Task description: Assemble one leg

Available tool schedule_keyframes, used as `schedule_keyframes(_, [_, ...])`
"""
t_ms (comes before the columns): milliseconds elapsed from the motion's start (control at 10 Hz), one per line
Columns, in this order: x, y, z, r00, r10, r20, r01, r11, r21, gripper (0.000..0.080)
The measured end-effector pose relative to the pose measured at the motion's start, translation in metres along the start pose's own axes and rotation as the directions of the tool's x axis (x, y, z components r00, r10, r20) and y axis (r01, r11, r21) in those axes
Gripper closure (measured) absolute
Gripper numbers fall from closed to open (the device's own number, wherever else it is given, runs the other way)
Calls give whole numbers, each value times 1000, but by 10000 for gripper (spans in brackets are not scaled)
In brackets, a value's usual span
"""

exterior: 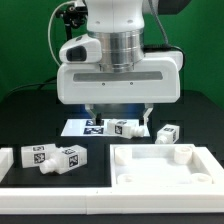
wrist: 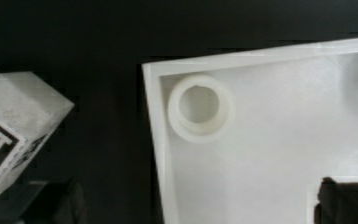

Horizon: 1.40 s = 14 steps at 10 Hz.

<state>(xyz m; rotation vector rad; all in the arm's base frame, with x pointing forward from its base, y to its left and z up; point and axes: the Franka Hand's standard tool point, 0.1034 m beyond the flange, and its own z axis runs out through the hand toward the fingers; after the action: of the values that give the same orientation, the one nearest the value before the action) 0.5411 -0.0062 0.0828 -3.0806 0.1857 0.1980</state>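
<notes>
Several white legs with black-and-white tags lie on the black table: two side by side (exterior: 38, 155) (exterior: 66, 160) at the exterior view's left, one (exterior: 125, 128) under the hand, and one (exterior: 168, 133) further right. My gripper (exterior: 120, 114) hangs above the table, open and empty. In the wrist view my gripper (wrist: 194, 206) is over a corner of the flat white table-top piece (wrist: 282, 150), near its round screw hole (wrist: 201, 105). One tagged leg (wrist: 7, 125) lies beside that corner. The dark fingertips (wrist: 350, 200) stand wide apart with nothing between them.
The table-top piece (exterior: 200, 172) lies at the front right of the exterior view. The marker board (exterior: 78, 127) lies flat behind it, partly under the hand. A white raised border (exterior: 50, 188) runs along the front left.
</notes>
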Motion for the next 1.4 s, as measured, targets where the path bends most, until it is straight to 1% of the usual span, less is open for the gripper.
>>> schedule_keyframes(100, [-1, -4, 1, 1000, -11, -16, 11, 1000, -8, 150])
schedule_keyframes(200, [-11, -21, 4, 997, -60, -53, 59, 998, -20, 150])
schedule_keyframes(300, [-26, -33, 5, 988, -145, -60, 143, 989, -30, 150])
schedule_keyframes(400, [-40, -41, 4, 974, -217, -61, 215, 976, -33, 150])
schedule_keyframes(500, [-48, -47, 3, 952, -297, -78, 293, 955, -54, 150])
schedule_keyframes(600, [-54, -47, 4, 955, -285, -87, 282, 958, -46, 150])
schedule_keyframes(900, [-53, -46, 5, 955, -284, -85, 281, 959, -47, 150])
schedule_keyframes(1000, [-55, -45, 6, 961, -264, -83, 261, 964, -44, 150])
schedule_keyframes(1200, [-81, -37, 17, 983, -179, -49, 178, 983, -36, 150])
schedule_keyframes(1300, [-90, -32, 23, 992, -119, -33, 118, 993, -28, 150])
schedule_keyframes(1400, [-96, -23, 28, 997, -79, -17, 78, 997, -13, 150])
